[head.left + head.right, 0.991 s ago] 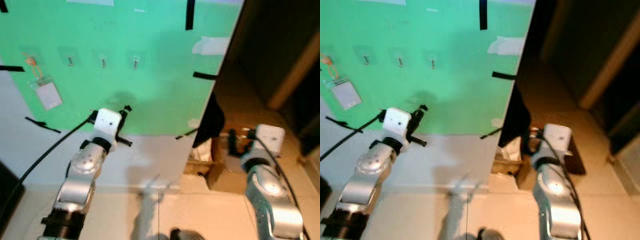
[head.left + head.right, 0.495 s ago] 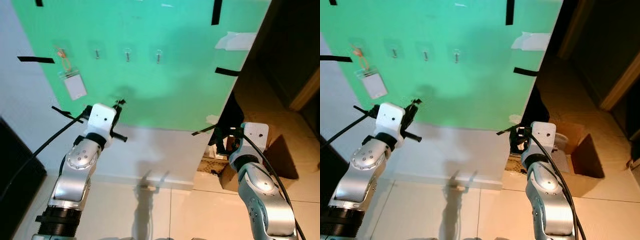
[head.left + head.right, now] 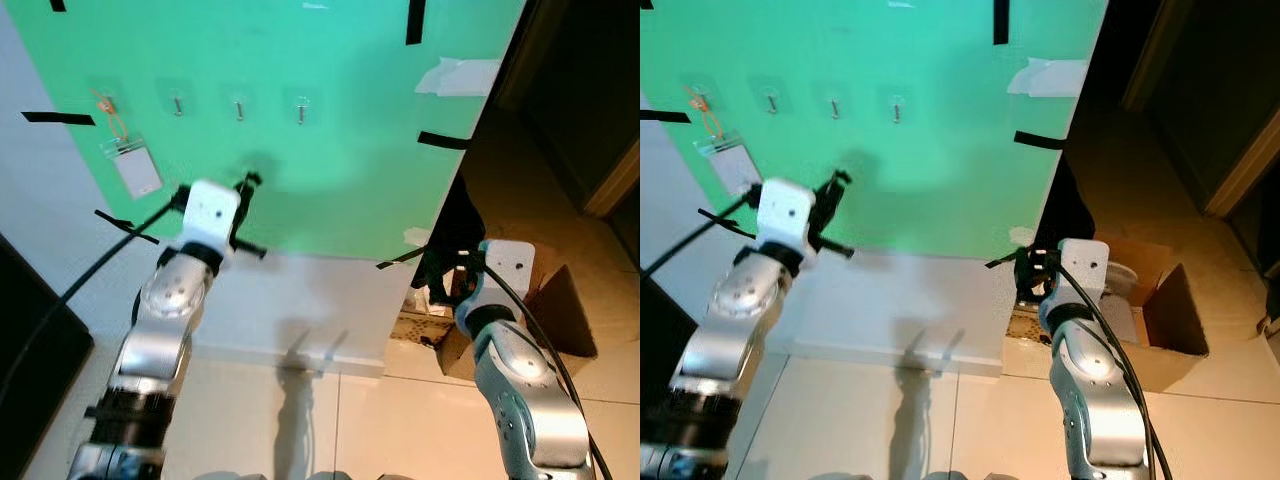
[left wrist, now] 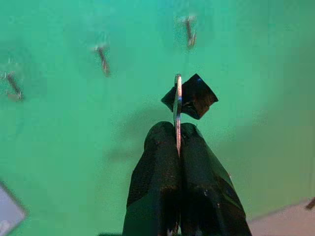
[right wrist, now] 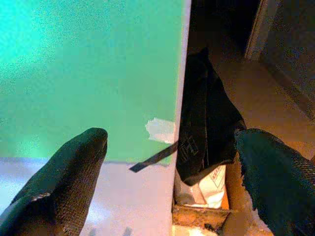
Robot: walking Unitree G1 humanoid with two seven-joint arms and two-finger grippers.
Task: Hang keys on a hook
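A green board [image 3: 340,170] on the wall carries a row of small metal hooks [image 3: 239,110]. An orange-looped badge [image 3: 135,172] hangs from the leftmost hook; three hooks to its right are bare. My left gripper [image 3: 246,188] is raised in front of the board, below the bare hooks. It is shut on a thin metal key [image 4: 177,105] with a black tab [image 4: 195,96] sticking out past the fingertips. The hooks [image 4: 102,58] lie ahead of the key, apart from it. My right gripper [image 5: 172,147] hangs low by the board's right edge, open and holding nothing.
A black bag [image 3: 452,228] and an open cardboard box [image 3: 562,312] sit on the floor right of the board, with a dark doorway behind. A dark object [image 3: 28,345] stands at the far left. Tiled floor [image 3: 300,420] lies below the white wall.
The camera has swung and shifted. My left gripper, still holding the key, has risen a little closer to the row of hooks. The right arm stays low.
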